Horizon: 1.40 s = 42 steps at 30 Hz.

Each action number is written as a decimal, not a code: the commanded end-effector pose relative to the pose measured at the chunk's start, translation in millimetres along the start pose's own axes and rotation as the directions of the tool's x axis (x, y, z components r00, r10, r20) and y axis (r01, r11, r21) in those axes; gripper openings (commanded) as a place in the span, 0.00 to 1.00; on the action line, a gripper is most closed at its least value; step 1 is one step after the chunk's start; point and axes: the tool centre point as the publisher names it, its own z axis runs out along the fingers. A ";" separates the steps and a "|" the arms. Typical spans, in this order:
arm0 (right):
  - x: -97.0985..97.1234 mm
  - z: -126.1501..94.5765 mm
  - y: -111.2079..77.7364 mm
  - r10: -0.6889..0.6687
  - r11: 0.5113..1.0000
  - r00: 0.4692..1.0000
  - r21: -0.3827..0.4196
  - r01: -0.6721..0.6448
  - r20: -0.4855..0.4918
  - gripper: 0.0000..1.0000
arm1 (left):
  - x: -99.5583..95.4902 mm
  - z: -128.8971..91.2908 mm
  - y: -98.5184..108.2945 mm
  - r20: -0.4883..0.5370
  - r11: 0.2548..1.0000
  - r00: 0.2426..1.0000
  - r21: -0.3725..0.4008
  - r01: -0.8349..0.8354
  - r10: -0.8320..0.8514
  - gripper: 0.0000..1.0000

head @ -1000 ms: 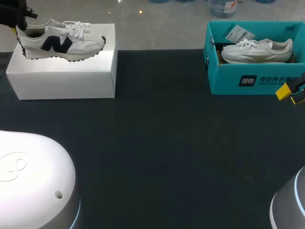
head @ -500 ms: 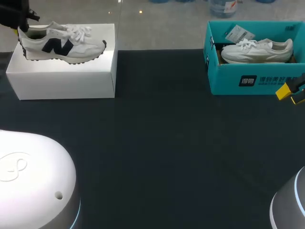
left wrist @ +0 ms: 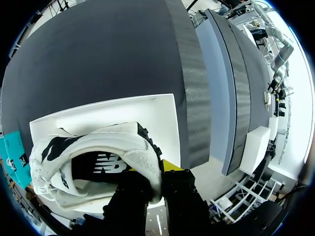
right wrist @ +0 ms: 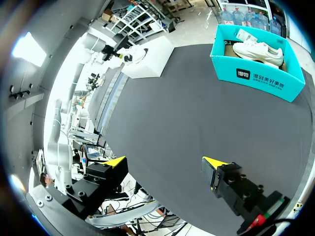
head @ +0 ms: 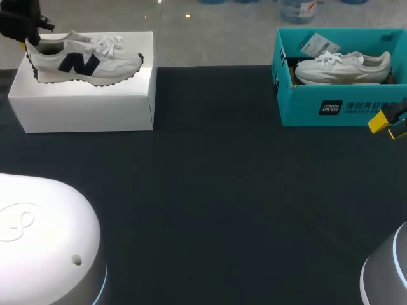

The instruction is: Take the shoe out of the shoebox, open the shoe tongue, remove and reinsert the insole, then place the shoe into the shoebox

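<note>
Head view first: a white sneaker with a dark logo on its side is held over a plain white rectangular box at the far left of the dark table, toe pointing toward the middle of the table. The left gripper is at the sneaker's heel, its black body partly covering the heel collar. From here I cannot tell whether the heel is lifted clear of the box. Well apart, at the far right, an open teal cardboard shoebox holds a second, all-white sneaker lying lengthwise, with a paper tag propped just behind it. The right gripper shows only its yellow tips, just in front of the teal box's near right corner. In the left wrist view the left gripper is clamped on the logo sneaker. The heel collar is pinched between the two black fingers, one yellow tip peeks out beside it, and the white box lies under the sneaker. In the right wrist view the right gripper is spread wide with nothing between its fingers, hanging over bare table. The teal shoebox with its white sneaker stands well ahead of it, and the white box with the logo sneaker is farther off still.
</note>
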 end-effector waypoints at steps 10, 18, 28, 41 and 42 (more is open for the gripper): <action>-0.5 0.6 1.1 0.001 1.000 1.000 0.003 -0.001 0.001 1.00 | -10.1 47.8 2.9 -0.011 0.998 1.000 0.055 0.007 -0.006 0.00; -0.5 0.6 1.1 0.001 1.000 1.000 0.003 -0.001 0.001 1.00 | -15.0 77.8 5.6 -0.003 0.997 1.000 0.082 0.002 -0.002 0.00; -0.5 0.6 1.1 0.001 1.000 1.000 0.003 -0.001 0.001 1.00 | -22.8 117.6 -1.6 0.005 0.994 0.997 0.081 -0.079 0.079 0.00; -0.5 0.6 1.1 0.001 1.000 1.000 0.003 -0.001 0.001 1.00 | -24.7 148.1 -6.7 0.016 0.990 0.995 0.107 -0.095 0.094 0.00; -0.5 0.6 1.1 0.001 1.000 1.000 0.003 -0.001 0.001 1.00 | -24.3 148.9 -6.4 0.014 0.990 0.996 0.108 -0.091 0.090 0.00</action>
